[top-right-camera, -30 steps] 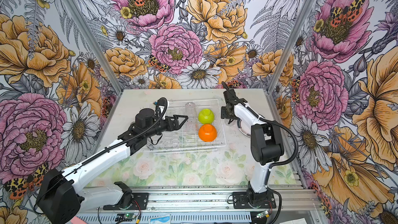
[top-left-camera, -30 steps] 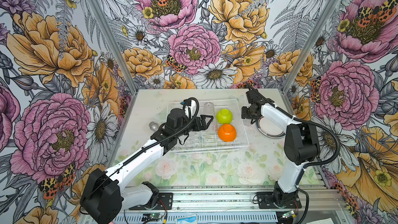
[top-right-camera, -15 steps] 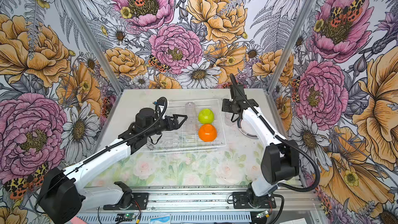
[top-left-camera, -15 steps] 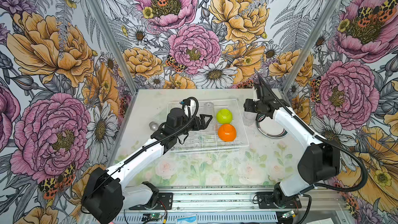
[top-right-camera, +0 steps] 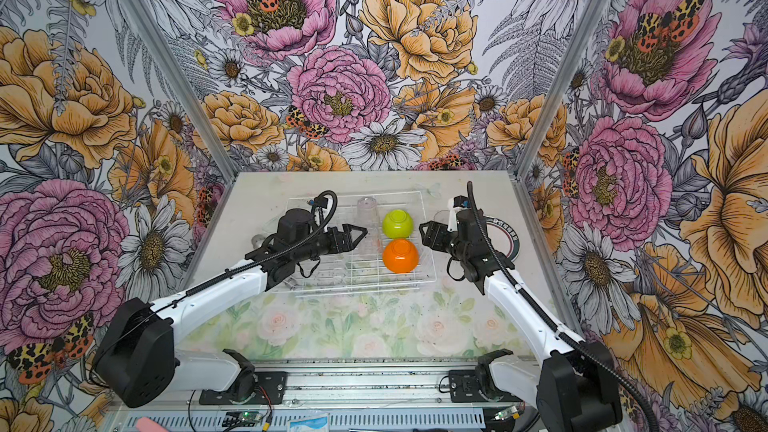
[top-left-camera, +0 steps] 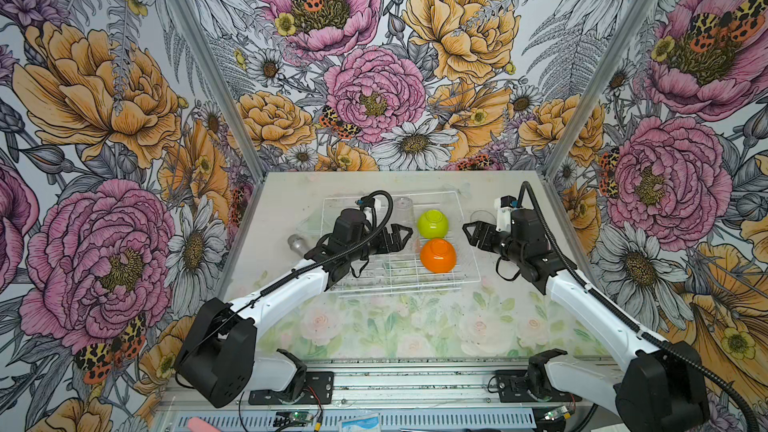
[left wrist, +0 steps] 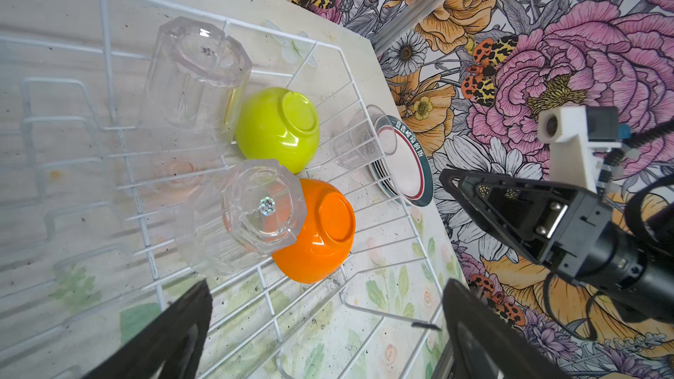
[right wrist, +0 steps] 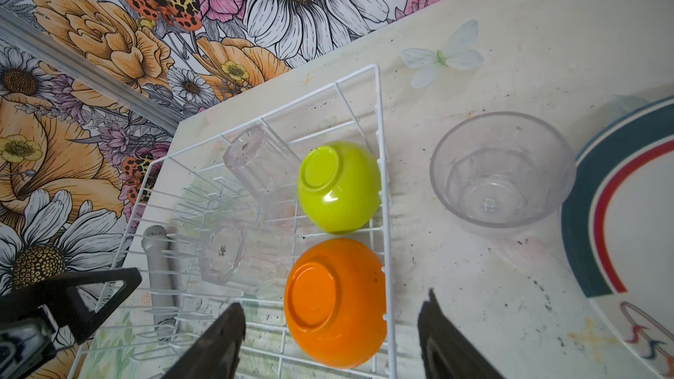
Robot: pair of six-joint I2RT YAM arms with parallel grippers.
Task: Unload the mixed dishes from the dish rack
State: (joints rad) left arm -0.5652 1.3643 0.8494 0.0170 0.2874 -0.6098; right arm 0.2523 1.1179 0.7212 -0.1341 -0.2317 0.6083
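Hovering empty, jaws apart, right gripper (top-left-camera: 468, 235) hangs three o'clock of the dish rack's (top-left-camera: 407, 281) orange bowl (top-left-camera: 438, 256); next, straddle and clamp it. Left gripper (top-left-camera: 407, 238) gapes too.

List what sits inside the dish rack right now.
Two clear tumblers, a lime-green bowl and an orange bowl, all upside down. The plate slots in view hold nothing. Anything under the opaque bowls is hidden; the left arm covers one dish rack end from above.

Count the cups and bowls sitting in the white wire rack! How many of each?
Clear tumblers: 2
Bowls: 2, the lime-green bowl and the orange bowl
Total in the dish rack: 4
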